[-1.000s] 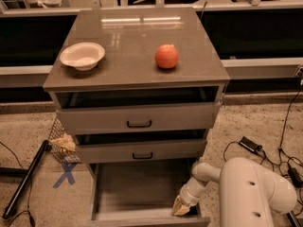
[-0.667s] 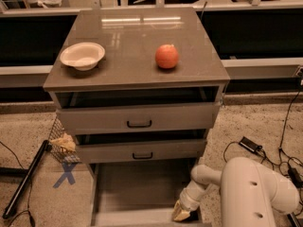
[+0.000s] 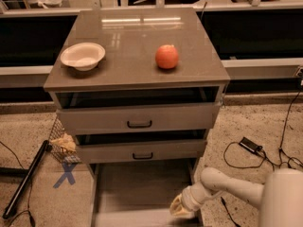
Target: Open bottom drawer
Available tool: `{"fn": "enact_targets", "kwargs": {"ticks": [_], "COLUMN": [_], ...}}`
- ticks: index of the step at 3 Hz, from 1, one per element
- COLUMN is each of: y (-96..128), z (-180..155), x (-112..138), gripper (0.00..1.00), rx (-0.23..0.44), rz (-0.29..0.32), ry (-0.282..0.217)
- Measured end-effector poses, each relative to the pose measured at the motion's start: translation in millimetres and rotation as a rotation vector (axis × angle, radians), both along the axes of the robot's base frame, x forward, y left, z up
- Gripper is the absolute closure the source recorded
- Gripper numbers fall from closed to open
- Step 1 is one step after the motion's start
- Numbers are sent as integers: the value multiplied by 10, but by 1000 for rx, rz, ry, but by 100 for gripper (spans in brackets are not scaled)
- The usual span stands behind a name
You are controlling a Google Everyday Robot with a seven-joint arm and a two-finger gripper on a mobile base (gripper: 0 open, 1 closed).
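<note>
The bottom drawer (image 3: 137, 188) of the grey-taupe cabinet (image 3: 137, 74) stands pulled far out toward the camera, and its plain grey inner tray shows. Its front (image 3: 137, 218) lies at the lower edge of the view, with the handle out of sight. My gripper (image 3: 181, 206), on the white arm (image 3: 227, 186) coming in from the lower right, sits at the drawer's front right corner, lifted clear of the front panel. The middle drawer (image 3: 142, 150) and the top drawer (image 3: 139, 118), each with a black handle, stand slightly ajar.
A white bowl (image 3: 83, 56) and an orange fruit (image 3: 167, 56) sit on the cabinet top. A wire basket with crumpled paper (image 3: 64, 143), a black pole (image 3: 26, 178) and a blue X floor mark (image 3: 66, 174) lie left. Cables and a black adapter (image 3: 250, 145) lie right.
The bottom drawer stays about where it was, and my gripper has moved up.
</note>
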State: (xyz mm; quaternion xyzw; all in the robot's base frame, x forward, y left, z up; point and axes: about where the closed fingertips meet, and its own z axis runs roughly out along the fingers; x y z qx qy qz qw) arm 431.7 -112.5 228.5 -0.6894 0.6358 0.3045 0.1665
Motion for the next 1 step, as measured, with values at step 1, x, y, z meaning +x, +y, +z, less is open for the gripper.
{"fn": "enact_targets", "kwargs": {"ticks": [1], "y": [72], "z": [372], "x": [169], "gripper": [100], "rx": [133], "rz": [32], "ry": [-179]}}
